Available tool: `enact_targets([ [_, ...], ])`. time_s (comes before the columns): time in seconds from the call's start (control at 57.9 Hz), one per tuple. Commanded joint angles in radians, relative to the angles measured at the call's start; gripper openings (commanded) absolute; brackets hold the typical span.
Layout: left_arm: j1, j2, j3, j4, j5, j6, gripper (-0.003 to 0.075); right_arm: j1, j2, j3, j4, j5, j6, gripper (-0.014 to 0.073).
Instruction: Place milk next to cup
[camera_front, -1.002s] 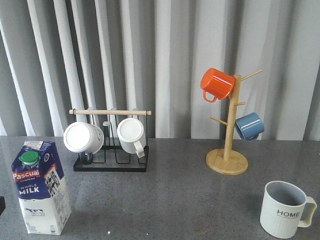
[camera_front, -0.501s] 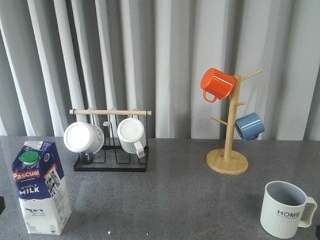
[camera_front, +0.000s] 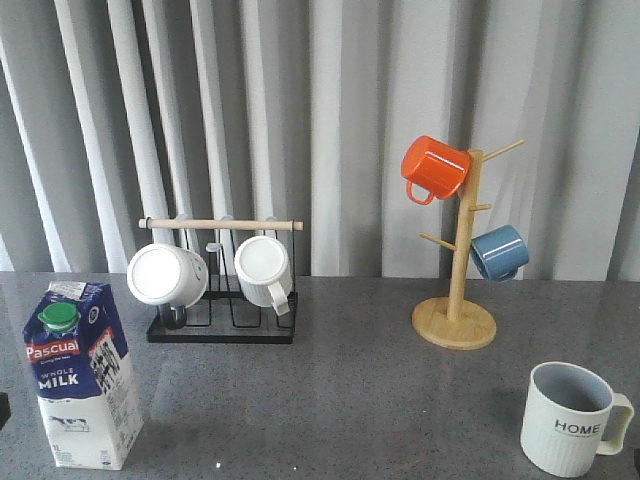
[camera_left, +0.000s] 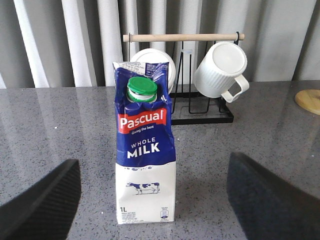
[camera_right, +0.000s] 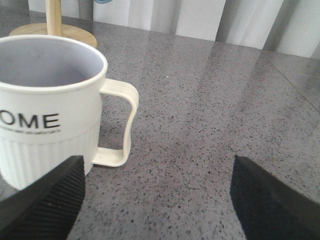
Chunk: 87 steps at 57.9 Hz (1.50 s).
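The milk (camera_front: 82, 375), a blue and white carton with a green cap, stands upright at the table's front left. The cup (camera_front: 568, 418), a cream ribbed mug lettered "HOME", stands at the front right, far from the carton. In the left wrist view my left gripper (camera_left: 152, 200) is open and empty, and the milk (camera_left: 145, 160) stands just ahead, centred between the fingers (camera_left: 40, 200). In the right wrist view my right gripper (camera_right: 157, 170) is open and empty over bare table. The cup (camera_right: 45, 115) is beside one finger, its handle turned toward the gap.
A black wire rack (camera_front: 222, 325) with a wooden bar holds two plain white mugs behind the milk. A wooden mug tree (camera_front: 455, 300) at the back right carries an orange mug (camera_front: 433, 168) and a blue mug (camera_front: 498, 252). A grey curtain closes the back.
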Motion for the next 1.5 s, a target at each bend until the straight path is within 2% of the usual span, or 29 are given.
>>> enact_targets([
  [0.0,-0.005,0.002,-0.038,-0.008,-0.078,-0.009,0.0565,-0.031,0.04,-0.049,-0.022,-0.15,0.037,0.0573],
  [0.674,-0.005,0.002,-0.038,-0.008,-0.078,-0.009,0.0565,-0.035,0.311,-0.241,-0.079,-0.197,0.091,0.0573],
  [0.76,-0.005,0.002,-0.038,-0.008,-0.078,-0.009,0.0565,-0.035,0.345,-0.275,-0.082,-0.197,0.092,0.0552],
  [0.812,-0.005,0.002,-0.038,-0.008,-0.078,-0.009,0.0565,-0.034,0.362,-0.296,-0.089,-0.196,0.099,0.051],
  [0.881,-0.005,0.002,-0.038,-0.008,-0.078,-0.009,0.0565,-0.031,0.373,-0.316,-0.105,-0.194,0.11,0.0401],
  [0.915,-0.005,0.002,-0.038,-0.008,-0.078,-0.009,0.0565,-0.031,0.374,-0.324,-0.117,-0.193,0.131,0.0293],
  [0.933,-0.005,0.002,-0.038,-0.008,-0.078,-0.009,0.0565,-0.031,0.374,-0.327,-0.122,-0.188,0.136,0.0272],
  [1.019,-0.005,0.002,-0.038,-0.008,-0.078,-0.009,0.0565,-0.031,0.367,-0.327,-0.168,-0.186,0.199,-0.0004],
  [1.088,-0.005,0.002,-0.038,-0.008,-0.076,-0.009,0.0565,-0.025,0.357,-0.327,-0.215,-0.19,0.268,-0.0015],
  [1.175,-0.005,0.002,-0.038,-0.008,-0.076,-0.009,0.0565,0.025,0.329,-0.327,-0.234,-0.192,0.344,-0.0005],
  [1.261,-0.005,0.002,-0.038,-0.008,-0.076,-0.009,0.0565,0.105,0.293,-0.327,-0.2,-0.192,0.354,-0.0004],
  [1.382,-0.005,0.002,-0.038,-0.008,-0.076,-0.009,0.0565,0.287,0.257,-0.354,-0.046,-0.132,0.335,-0.0004],
  [1.485,-0.005,0.002,-0.038,-0.008,-0.076,-0.009,0.0565,0.461,0.272,-0.425,0.153,-0.033,0.214,-0.0004],
])
